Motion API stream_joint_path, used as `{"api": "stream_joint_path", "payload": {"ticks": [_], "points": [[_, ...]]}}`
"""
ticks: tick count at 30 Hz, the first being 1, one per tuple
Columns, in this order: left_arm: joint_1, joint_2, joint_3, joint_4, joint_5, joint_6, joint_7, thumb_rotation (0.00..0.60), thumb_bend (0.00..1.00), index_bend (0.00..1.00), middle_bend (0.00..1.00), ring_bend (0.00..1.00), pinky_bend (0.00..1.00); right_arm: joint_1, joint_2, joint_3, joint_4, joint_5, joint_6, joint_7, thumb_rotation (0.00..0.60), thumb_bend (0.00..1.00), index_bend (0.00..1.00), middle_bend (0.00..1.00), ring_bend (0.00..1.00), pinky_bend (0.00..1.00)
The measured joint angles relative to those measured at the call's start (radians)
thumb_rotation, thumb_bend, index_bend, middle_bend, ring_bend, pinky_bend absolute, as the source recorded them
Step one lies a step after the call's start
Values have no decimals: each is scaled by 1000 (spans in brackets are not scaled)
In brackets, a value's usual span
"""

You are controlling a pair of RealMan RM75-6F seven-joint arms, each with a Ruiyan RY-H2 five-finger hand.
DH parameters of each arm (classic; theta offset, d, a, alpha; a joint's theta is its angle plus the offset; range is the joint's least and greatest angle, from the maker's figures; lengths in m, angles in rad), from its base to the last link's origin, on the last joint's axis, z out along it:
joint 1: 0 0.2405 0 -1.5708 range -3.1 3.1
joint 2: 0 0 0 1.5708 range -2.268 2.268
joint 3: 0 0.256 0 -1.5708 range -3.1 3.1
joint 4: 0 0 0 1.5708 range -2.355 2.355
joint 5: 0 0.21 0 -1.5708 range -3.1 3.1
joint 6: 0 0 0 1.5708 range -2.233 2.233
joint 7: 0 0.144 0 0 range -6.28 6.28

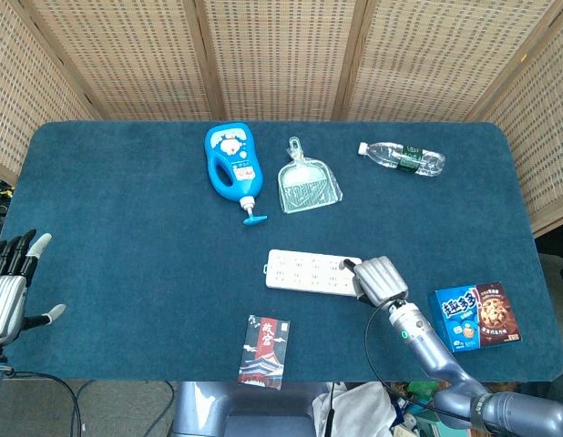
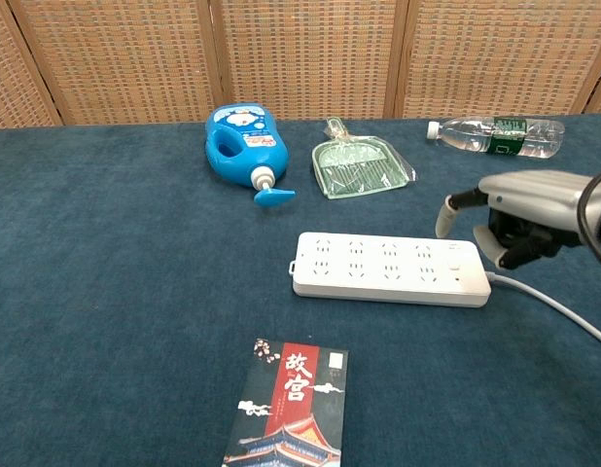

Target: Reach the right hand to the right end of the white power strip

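The right hand is held just above the power strip's right end, nothing gripped, fingers curled. The hard, light strip is best taken there.

From my station I can read only a little. The small dark booklet near the front edge of the table carries two large white Chinese characters, 故宫, on a red vertical band above a drawing of a palace roof. The blue cookie box on the right shows big white Chinese characters, too blurred for me to make out. The bottle's green label and the blue detergent jug bear print I cannot read.
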Motion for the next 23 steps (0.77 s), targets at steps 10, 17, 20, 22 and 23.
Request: {"api": "stream_joint_path", "payload": {"ticks": [10, 17, 20, 22, 23], "points": [[5, 12, 9, -3, 24, 4, -24, 600, 81, 0, 0, 0, 0, -118, 112, 37, -81, -249, 361, 279, 600, 82, 157, 471, 326, 465], [7, 14, 26, 4, 66, 3, -29, 600, 70, 0, 0, 0, 0, -260, 183, -27, -37, -377, 530, 398, 600, 0, 0, 0, 0, 0], [9, 10, 33, 13, 84, 8, -33, 600, 63, 0, 0, 0, 0, -323, 185, -54, 4, -378, 563, 352, 600, 0, 0, 0, 0, 0], [12, 8, 38, 16, 96, 13, -36, 600, 62, 0, 0, 0, 0, -375, 180, -70, 47, -373, 608, 337, 600, 0, 0, 0, 0, 0], [14, 8, 41, 18, 103, 15, -38, 600, 62, 0, 0, 0, 0, -391, 178, -74, 64, -371, 625, 333, 600, 0, 0, 0, 0, 0]]}}
